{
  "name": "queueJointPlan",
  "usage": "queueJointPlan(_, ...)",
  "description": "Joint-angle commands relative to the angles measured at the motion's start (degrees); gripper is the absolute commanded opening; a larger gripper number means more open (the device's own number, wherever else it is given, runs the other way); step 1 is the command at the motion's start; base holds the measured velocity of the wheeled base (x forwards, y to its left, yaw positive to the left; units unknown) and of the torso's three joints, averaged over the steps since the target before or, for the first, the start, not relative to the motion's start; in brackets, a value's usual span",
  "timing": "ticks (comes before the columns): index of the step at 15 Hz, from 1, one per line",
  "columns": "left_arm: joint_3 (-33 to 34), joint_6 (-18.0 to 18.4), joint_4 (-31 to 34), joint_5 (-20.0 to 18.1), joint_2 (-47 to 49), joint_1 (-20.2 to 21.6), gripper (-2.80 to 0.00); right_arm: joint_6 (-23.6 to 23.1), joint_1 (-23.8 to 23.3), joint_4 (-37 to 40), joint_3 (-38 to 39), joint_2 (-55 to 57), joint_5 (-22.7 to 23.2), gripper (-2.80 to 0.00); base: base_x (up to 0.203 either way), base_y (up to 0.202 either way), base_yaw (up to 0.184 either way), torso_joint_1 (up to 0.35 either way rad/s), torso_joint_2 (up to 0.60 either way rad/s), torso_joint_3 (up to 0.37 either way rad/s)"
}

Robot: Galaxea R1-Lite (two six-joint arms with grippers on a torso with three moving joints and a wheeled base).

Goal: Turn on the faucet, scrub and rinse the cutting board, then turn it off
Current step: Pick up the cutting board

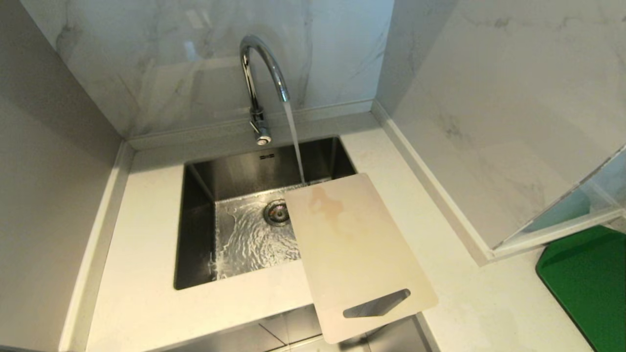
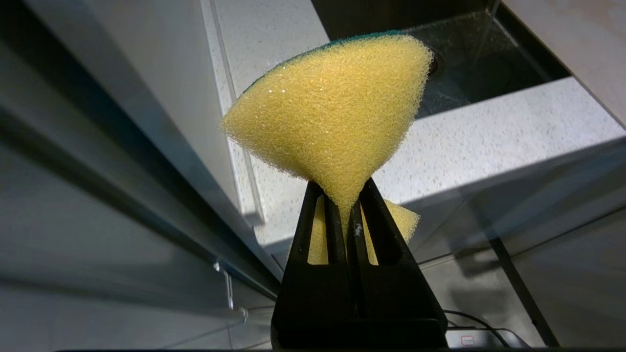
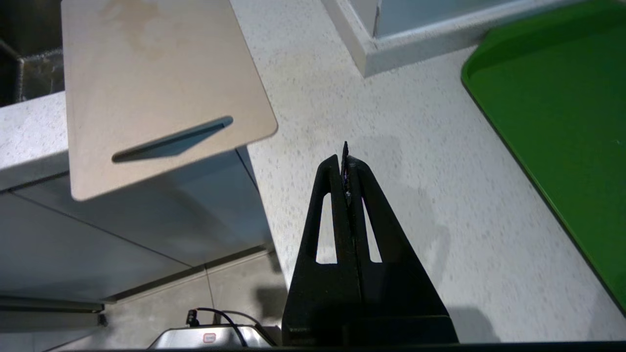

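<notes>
The left gripper is held well above the height of the desk, jaws clamped on a yellow sponge with a green scouring back; the sponge is pinched at its middle and fans out above the fingertips. The right gripper sits on the other side, also well above desk height, jaws pressed together with nothing between them. Neither arm shows in the head view.

Nearest the robot, the cutting board juts out over the desk's front edge, so its slot handle hangs in open air above the cabinet front. The board lies slanted: its far end reaches over the right part of the sink, its middle rests on the front rim. It is thin, cream-white, with rounded corners and a brownish stain toward the far end.

Left of the board the sink basin is uncovered, and a broad strip of desk runs along its left. To the right, desk runs to a green tray near the corner of a wall.

Farther back, the faucet stands behind the sink, its arched spout pouring water that falls just beside the board's far edge and ripples across the basin floor around the drain.
</notes>
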Motion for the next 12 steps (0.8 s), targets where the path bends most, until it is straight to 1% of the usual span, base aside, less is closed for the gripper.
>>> queueJointPlan(1, 0.11, 0.01, -0.02, 0.0, 0.05, 0.01, -2.8, 0.01, 0.03, -0.01, 0.09, -0.09, -0.02, -2.8, -0.21, 0.0, 0.019, 0.007, 0.0, 0.002)
queueJointPlan(5, 0.11, -0.25, -0.02, 0.08, 0.05, 0.01, -2.8, 0.01, 0.03, 0.01, 0.09, -0.09, -0.02, -2.8, -0.187, 0.0, 0.008, 0.001, 0.0, 0.001)
queueJointPlan(9, 0.11, -0.25, -0.02, 0.08, 0.05, 0.01, -2.8, -0.19, 0.02, -0.04, 0.09, -0.09, 0.02, -2.8, -0.015, 0.0, -0.001, -0.001, 0.0, 0.002)
queueJointPlan(11, 0.11, -0.25, -0.02, 0.08, 0.05, 0.01, -2.8, -2.8, -0.02, 0.1, 0.09, -0.09, 0.85, -2.8, 0.0, 0.0, 0.0, 0.0, 0.0, 0.0)
queueJointPlan(12, 0.11, -0.25, -0.02, 0.08, 0.05, 0.01, -2.8, -5.21, -0.01, 0.17, 0.09, -0.09, 1.64, -2.8, 0.0, 0.0, 0.0, 0.0, 0.0, 0.0)
